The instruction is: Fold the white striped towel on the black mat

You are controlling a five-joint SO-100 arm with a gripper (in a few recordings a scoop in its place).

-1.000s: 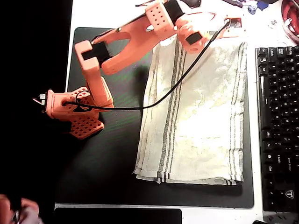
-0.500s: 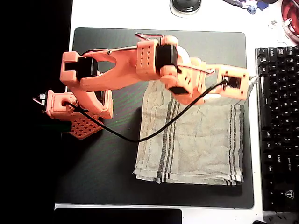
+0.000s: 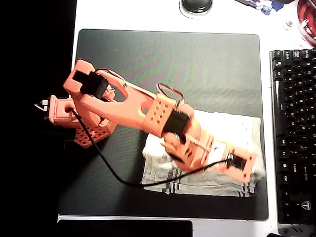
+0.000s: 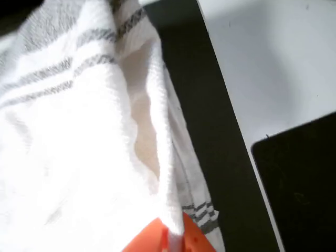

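The black mat lies under me, big and flat, with the keyboard off past its right side in the overhead view. The towel lies on the mat right below me, doubled over on itself. My hand is pinched tight on a fold of the towel, and white cloth with grey stripes hangs right in front of me.

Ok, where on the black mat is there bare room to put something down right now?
The widest free patch of the black mat is its far half, between the top edge and the white striped towel. A narrow strip runs between the towel and the keyboard. The near-left corner is bare too. The middle is crowded by the arm and end effector.
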